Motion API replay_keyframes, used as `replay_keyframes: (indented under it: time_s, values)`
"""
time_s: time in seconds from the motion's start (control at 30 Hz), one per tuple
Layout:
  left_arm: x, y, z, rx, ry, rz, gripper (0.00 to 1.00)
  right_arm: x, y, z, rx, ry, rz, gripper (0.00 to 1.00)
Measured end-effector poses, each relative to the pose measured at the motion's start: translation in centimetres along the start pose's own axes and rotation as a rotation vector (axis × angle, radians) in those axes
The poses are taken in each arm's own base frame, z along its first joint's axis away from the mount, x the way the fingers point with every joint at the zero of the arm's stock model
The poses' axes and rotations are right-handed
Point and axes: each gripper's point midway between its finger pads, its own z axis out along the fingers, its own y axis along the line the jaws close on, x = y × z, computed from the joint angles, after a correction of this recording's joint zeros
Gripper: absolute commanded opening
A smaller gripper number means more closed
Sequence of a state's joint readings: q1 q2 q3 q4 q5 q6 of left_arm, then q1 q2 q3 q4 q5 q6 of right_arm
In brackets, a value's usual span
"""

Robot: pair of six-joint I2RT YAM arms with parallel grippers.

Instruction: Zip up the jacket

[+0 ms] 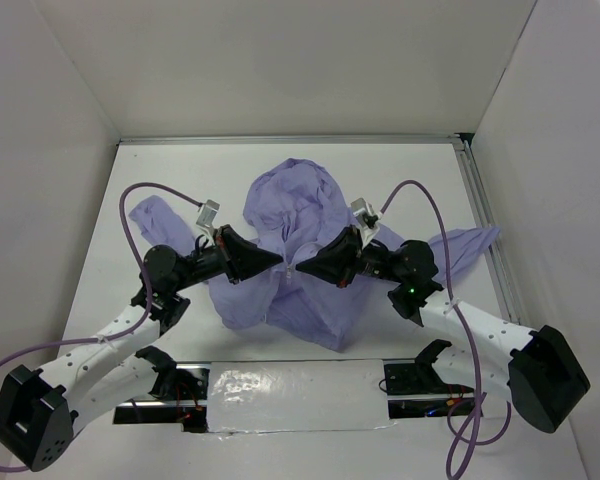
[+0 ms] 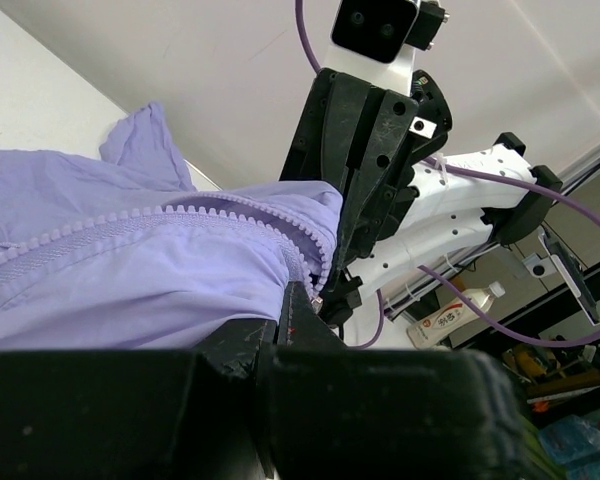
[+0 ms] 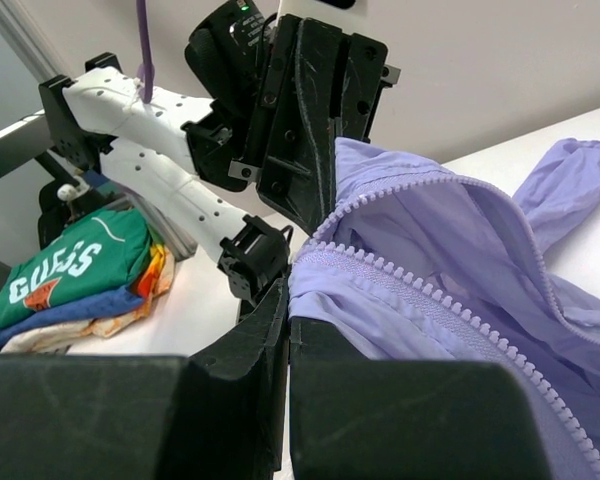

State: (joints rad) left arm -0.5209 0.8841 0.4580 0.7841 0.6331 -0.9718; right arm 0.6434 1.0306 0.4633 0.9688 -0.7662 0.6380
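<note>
Left claw (image 1: 269, 262): fingers closed narrow, pinching a fold of the jacket (image 1: 302, 205). In its wrist view the lavender fabric runs straight into the closed fingertips. Right claw (image 1: 301, 268): likewise closed narrow on the jacket, with fabric caught at its tip in the right wrist view. The two claws point at each other, tips just beside one another with only a small gap between them, over the middle of the garment. A row of zipper teeth (image 2: 130, 226) leads along the fabric edge toward the left claw. The right wrist view shows two rows of teeth running apart from each other away from the right claw's grip (zipper reads as open there). The slider can be made out in the top view, just below the gap between the claw tips. The jacket lies wrinkled around the middle of the tabletop (image 1: 170, 165), its rounded upper part toward the far edge. One sleeve trails toward the left edge and the other reaches the right edge; the lower hem points toward the near edge. A purple cable (image 1: 138, 196) loops off each wrist. Beyond the tabletop, the right wrist view shows a stack of folded clothes (image 3: 75, 275) with a green top layer, and the left wrist view shows a bottle (image 2: 458, 312).
</note>
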Motion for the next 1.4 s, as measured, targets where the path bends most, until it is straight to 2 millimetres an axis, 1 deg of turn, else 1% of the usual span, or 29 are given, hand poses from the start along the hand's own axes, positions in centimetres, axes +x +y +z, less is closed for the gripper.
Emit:
replay_keyframes:
  time_s: [0.2,0.23,0.27,0.3,0.33,0.4,0.43,0.5,0.57,0.7,0.8,0.83,1.0,1.03,1.1,1.17,1.2,1.23,1.37,1.4]
  values:
    - [0.5,-0.3,-0.1,0.022,0.031,0.009,0.00,0.0,-0.6,0.1,0.026,-0.006,0.015,0.00]
    - [0.6,-0.3,0.0,0.025,0.041,0.015,0.02,0.1,-0.8,0.2,0.035,-0.006,0.021,0.00]
    - [0.7,-0.3,0.0,0.024,0.051,0.015,0.12,0.2,-1.0,0.2,0.042,-0.007,0.026,0.00]
    - [0.7,-0.4,0.1,0.024,0.061,0.013,0.24,0.2,-1.2,0.2,0.048,-0.006,0.031,0.00]
    - [0.6,-0.4,0.1,0.024,0.067,0.014,0.44,0.2,-1.4,0.3,0.055,-0.006,0.037,0.00]
    - [0.6,-0.5,0.2,0.027,0.076,0.028,0.62,0.3,-1.6,0.4,0.064,-0.003,0.052,0.00]
    - [0.6,-0.6,0.2,0.028,0.081,0.026,0.62,0.3,-1.7,0.4,0.065,-0.002,0.055,0.00]
    - [0.7,-0.6,0.2,0.025,0.084,0.027,0.67,0.3,-1.7,0.4,0.067,-0.002,0.062,0.00]
    - [0.8,-0.4,0.1,0.015,0.089,0.019,0.68,0.3,-1.7,0.4,0.069,-0.003,0.065,0.00]
    - [1.1,-0.2,0.0,0.004,0.099,0.010,0.68,0.3,-1.8,0.4,0.075,-0.004,0.068,0.00]
    - [1.3,0.1,0.0,-0.004,0.107,0.017,0.60,0.2,-1.9,0.4,0.085,-0.010,0.073,0.00]
    - [1.3,0.1,-0.1,-0.007,0.111,0.016,0.53,0.2,-2.0,0.4,0.089,-0.010,0.076,0.00]
    - [1.6,0.5,-0.1,-0.022,0.125,0.023,0.45,0.0,-2.2,0.4,0.103,-0.021,0.094,0.00]
    - [1.6,0.6,-0.1,-0.023,0.126,0.024,0.39,0.0,-2.2,0.4,0.108,-0.024,0.098,0.00]
    - [1.7,0.6,-0.1,-0.027,0.130,0.023,0.38,0.0,-2.3,0.4,0.111,-0.026,0.106,0.00]
    - [1.6,0.8,0.0,-0.030,0.135,0.034,0.32,0.1,-2.5,0.4,0.121,-0.025,0.120,0.00]
    - [1.6,0.8,0.1,-0.032,0.136,0.032,0.27,0.2,-2.6,0.4,0.123,-0.023,0.126,0.00]
    - [1.7,1.0,0.1,-0.034,0.140,0.032,0.24,0.3,-2.6,0.4,0.127,-0.020,0.132,0.00]
    - [1.8,1.6,0.5,-0.047,0.156,0.022,0.00,0.3,-2.7,0.6,0.131,-0.010,0.145,0.00]
    - [1.8,1.8,0.6,-0.051,0.159,0.025,0.00,0.3,-2.7,0.6,0.131,-0.010,0.147,0.00]
